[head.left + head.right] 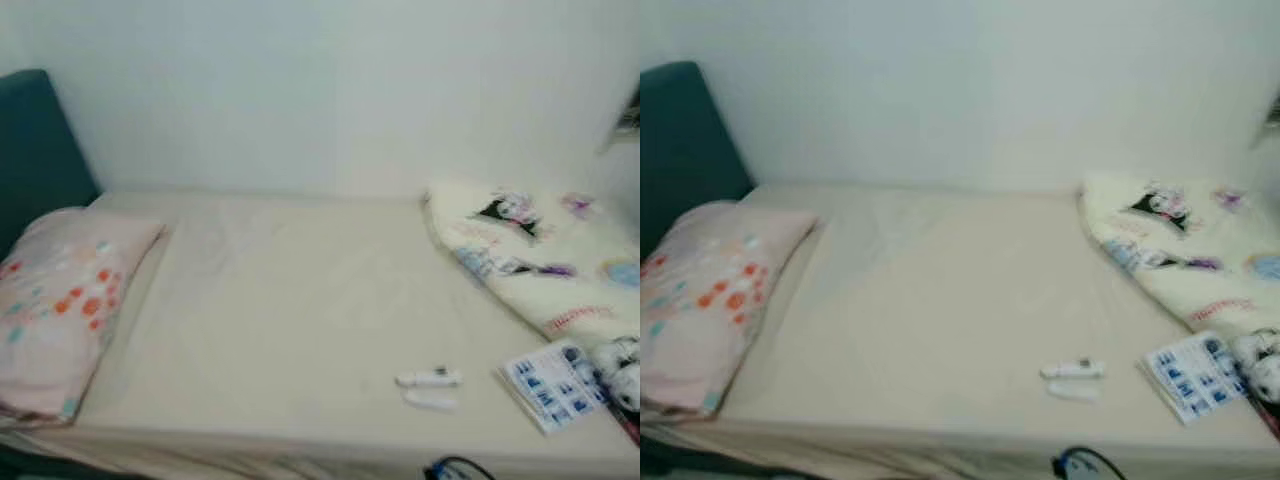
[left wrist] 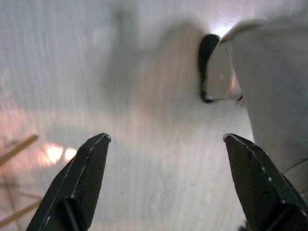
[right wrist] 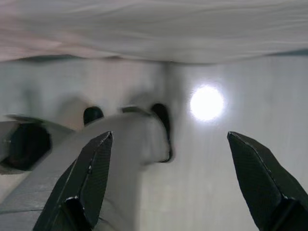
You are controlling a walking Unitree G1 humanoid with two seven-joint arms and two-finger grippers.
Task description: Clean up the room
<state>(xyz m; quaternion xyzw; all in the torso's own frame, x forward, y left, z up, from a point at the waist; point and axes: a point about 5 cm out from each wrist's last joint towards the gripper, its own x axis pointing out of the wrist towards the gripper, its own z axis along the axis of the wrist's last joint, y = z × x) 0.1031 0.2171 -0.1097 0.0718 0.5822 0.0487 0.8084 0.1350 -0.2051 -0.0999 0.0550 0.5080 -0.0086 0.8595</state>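
Both grippers hang idle with their fingers spread wide apart and nothing between them. Seen from its own wrist camera, the left gripper [image 2: 166,139] points down at a pale, glossy floor [image 2: 144,96], with part of the robot's silver-grey body beside it. The right gripper [image 3: 171,137] likewise hangs over the same shiny floor, where a bright spot of light is reflected, and the draped edge of a pale sheet runs across beyond it.

From the head camera, a bed [image 1: 300,300] with a cream sheet stands against a white wall [image 1: 330,90]. At the bed's left end, a pink pillow [image 1: 60,310] with orange and teal flower prints lies against a dark teal headboard [image 1: 35,150]. At the right end, a white blanket [image 1: 540,255] printed with cartoon characters is bunched up, reaching from the wall side toward the front edge. Near the front edge, toward the right, two small white stick-shaped objects [image 1: 430,379] lie side by side; the blur hides what they are. Just to their right, by the front right corner, lies a white book [image 1: 552,385] with blue print, and a black-and-white cartoon character printed on the blanket shows at its right side. A dark cable [image 1: 455,468] with a touch of blue pokes up at the front edge of the bed.
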